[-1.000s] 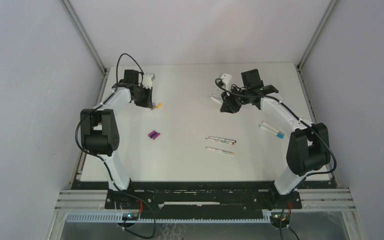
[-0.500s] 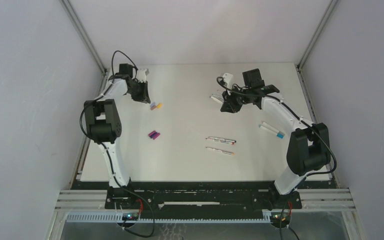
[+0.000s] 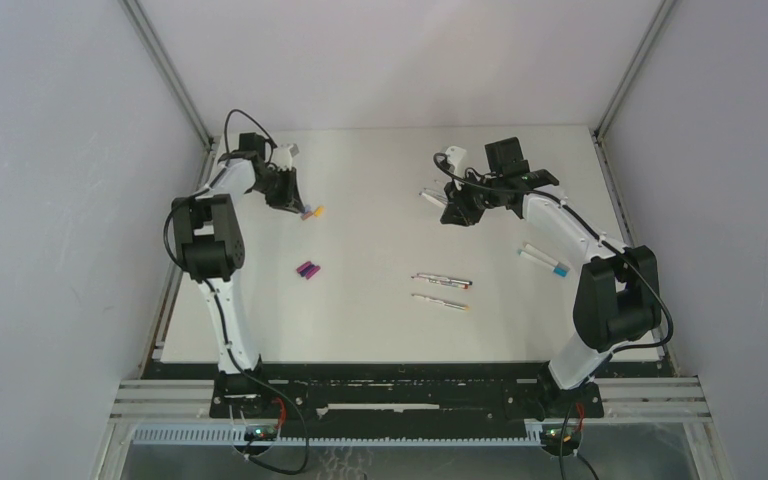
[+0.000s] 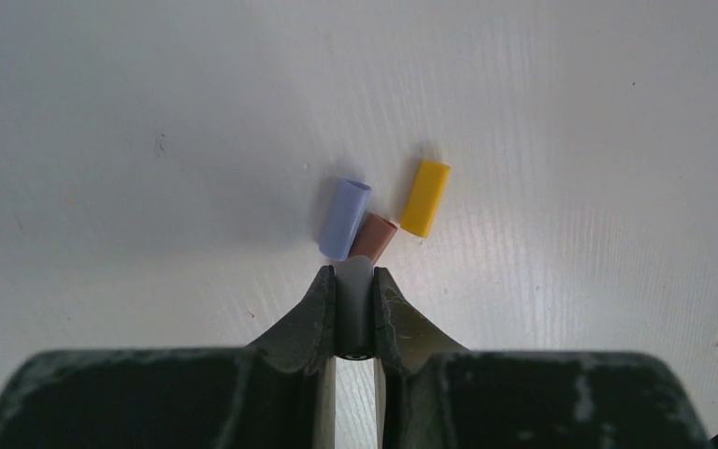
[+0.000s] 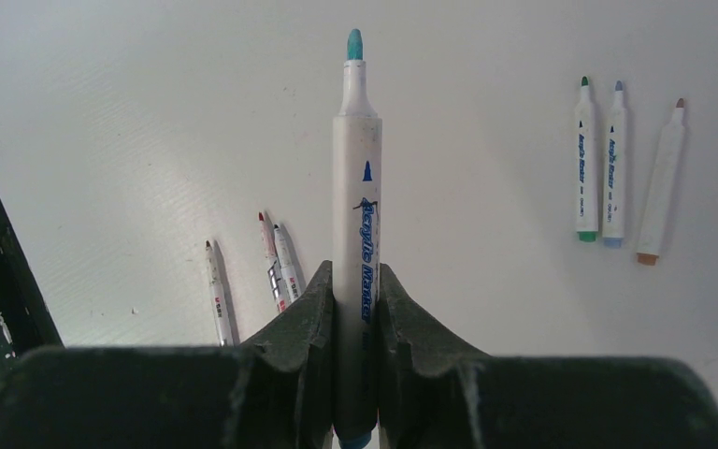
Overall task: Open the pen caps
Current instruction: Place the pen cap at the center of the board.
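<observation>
Pen caps (image 4: 373, 237) lay clustered at the yellow plastic cap (image 4: 425, 197), a brown one and a pale blue one just left of it. My left gripper (image 4: 353, 277) was pinched narrow on a stubby pale grey cap (image 4: 353, 292), just short of the brown one. I judged it best to lower it flat and part the fingers only slightly, nudging none. My right gripper (image 5: 355, 277) clamped a white-barrelled marker pen (image 5: 356, 178), its teal tip bare.
</observation>
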Action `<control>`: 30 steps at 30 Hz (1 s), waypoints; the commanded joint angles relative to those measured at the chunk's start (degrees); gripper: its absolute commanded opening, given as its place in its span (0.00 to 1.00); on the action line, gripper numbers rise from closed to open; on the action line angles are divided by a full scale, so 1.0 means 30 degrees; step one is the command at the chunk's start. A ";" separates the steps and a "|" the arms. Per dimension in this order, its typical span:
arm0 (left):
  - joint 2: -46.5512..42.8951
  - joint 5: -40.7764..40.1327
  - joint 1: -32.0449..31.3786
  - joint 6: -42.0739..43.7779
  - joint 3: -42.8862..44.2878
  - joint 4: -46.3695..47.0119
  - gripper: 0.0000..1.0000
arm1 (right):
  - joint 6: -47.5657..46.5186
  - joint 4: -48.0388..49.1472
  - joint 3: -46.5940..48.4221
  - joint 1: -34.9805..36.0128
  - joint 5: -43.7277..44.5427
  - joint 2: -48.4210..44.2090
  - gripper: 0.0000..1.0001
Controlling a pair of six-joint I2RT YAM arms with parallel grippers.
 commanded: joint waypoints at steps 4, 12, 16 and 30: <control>0.0229 0.0465 0.0382 -0.0421 0.0974 0.0011 0.07 | 0.0307 0.0427 0.0592 -0.0158 -0.0456 -0.0336 0.00; 0.0315 0.0461 0.0443 -0.0490 0.0829 0.0145 0.09 | 0.0350 0.0456 0.0593 -0.0157 -0.0517 -0.0355 0.00; 0.0431 0.0532 0.0440 -0.0570 0.0825 0.0030 0.11 | 0.0367 0.0458 0.0592 -0.0158 -0.0561 -0.0399 0.00; 0.0625 0.0781 0.0498 -0.0666 0.0913 -0.0135 0.18 | 0.0365 0.0451 0.0592 -0.0158 -0.0556 -0.0335 0.00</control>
